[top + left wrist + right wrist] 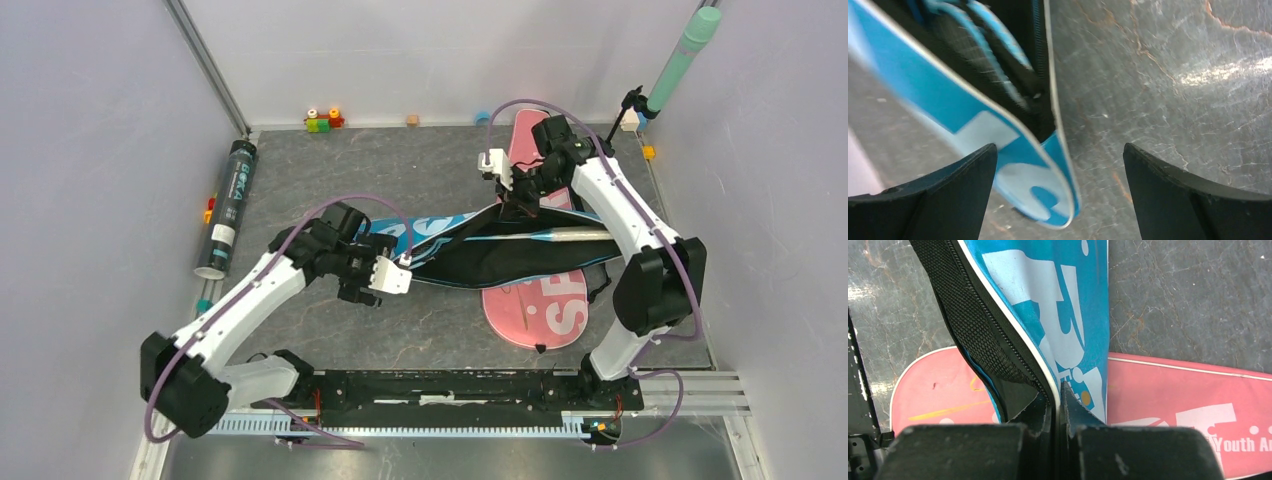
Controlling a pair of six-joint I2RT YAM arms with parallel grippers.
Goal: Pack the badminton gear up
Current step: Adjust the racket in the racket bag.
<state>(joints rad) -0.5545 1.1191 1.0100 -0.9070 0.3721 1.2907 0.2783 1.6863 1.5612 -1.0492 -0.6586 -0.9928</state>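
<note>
my right gripper (1058, 405) pinches the open edge of the blue bag (470, 245) lying across the pink bag (535, 310); my left gripper (1060, 170) gapes wide around its tip. i judge a racket (575, 235) is inside, unzipped; the tube (228, 205), far left of the pink bag, is unpacked

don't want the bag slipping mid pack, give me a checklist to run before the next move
1. Right gripper shut on the blue bag edge: ok.
2. Left gripper open around the bag tip, not clamped: ok.
3. Blue racket head inside the blue bag: ok.
4. Blue bag zipped: not ok, its mouth gapes open.
5. Pink bag lies under the blue bag; racket inside it: cannot tell.
6. Dark tube packed: not ok, it lies at the left edge of the table.
</note>
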